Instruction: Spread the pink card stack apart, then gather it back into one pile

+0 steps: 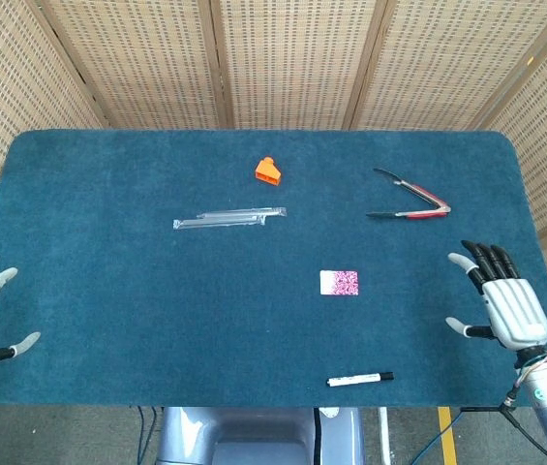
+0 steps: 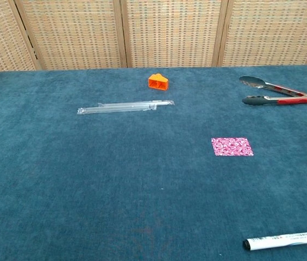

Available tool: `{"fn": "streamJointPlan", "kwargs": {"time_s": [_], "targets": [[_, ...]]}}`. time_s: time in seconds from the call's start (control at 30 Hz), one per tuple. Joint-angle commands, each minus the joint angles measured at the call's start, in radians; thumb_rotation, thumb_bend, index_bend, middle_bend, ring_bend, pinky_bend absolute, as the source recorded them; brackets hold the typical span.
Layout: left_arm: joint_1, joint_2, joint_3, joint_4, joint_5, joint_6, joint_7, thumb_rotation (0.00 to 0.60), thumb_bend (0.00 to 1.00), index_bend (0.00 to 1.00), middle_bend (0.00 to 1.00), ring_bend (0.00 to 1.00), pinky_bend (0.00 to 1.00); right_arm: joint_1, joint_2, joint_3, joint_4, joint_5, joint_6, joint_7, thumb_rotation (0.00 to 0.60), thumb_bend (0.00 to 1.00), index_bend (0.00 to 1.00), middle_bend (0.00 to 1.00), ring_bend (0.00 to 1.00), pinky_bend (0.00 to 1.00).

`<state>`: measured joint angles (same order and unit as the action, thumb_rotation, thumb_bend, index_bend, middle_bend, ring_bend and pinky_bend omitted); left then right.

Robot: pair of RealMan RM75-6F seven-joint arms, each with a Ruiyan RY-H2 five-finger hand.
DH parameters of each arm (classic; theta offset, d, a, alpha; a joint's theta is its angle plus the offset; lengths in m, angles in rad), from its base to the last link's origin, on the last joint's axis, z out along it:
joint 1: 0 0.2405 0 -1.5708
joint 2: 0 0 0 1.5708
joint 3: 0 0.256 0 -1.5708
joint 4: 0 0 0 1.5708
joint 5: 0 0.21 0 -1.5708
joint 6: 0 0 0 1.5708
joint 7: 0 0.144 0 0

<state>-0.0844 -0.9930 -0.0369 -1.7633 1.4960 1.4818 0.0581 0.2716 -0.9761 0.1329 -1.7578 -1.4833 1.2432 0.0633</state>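
Cards form one pink pile (image 1: 339, 283); one marker (image 1: 360, 379), one tongs (image 1: 410, 197).

Blue felt table (image 1: 108, 291), orange block (image 1: 267, 171) toward the far edge, clear plastic sleeve (image 1: 229, 218) just nearer, red-handled tongs (image 1: 410, 198) far right, marker (image 1: 360, 379) at the near edge.

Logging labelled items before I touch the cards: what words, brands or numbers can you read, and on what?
None can be read.
marker: small dark print along its white barrel, too small and blurred to read.
pink card stack: a pink and white pattern only, no letters or numbers visible.
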Motion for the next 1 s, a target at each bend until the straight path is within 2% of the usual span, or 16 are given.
{"fn": "streamJointPlan", "kwargs": {"time_s": [0.03,0.37,0.63,1.0], "targets": [[-0.001,0.006,-0.002,-0.004,-0.005,-0.002,0.001,0.429,0.1,0.14,0.0,0.0,0.0,0.075,0.014,0.015,-0.018,-0.028,-0.092,0.085,0.6,0.21,0.17,0.1,0.0,0.0],[-0.005,0.022,-0.008,-0.015,-0.018,-0.009,0.004,0.429,0.1,0.15,0.0,0.0,0.0,0.269,-0.022,0.025,0.018,-0.061,-0.344,0.22,0.6,0.23,0.23,0.14,0.0,0.0],[-0.008,0.034,-0.012,-0.021,-0.031,-0.018,0.002,0.429,0.1,0.15,0.0,0.0,0.0,0.387,-0.097,0.009,0.097,-0.058,-0.495,0.229,0.6,0.23,0.24,0.14,0.0,0.0],[-0.01,0.036,-0.011,-0.018,-0.037,-0.024,-0.002,0.431,0.1,0.15,0.0,0.0,0.0,0.47,-0.235,-0.022,0.251,-0.098,-0.537,0.101,0.6,0.23,0.25,0.14,0.0,0.0]]}}
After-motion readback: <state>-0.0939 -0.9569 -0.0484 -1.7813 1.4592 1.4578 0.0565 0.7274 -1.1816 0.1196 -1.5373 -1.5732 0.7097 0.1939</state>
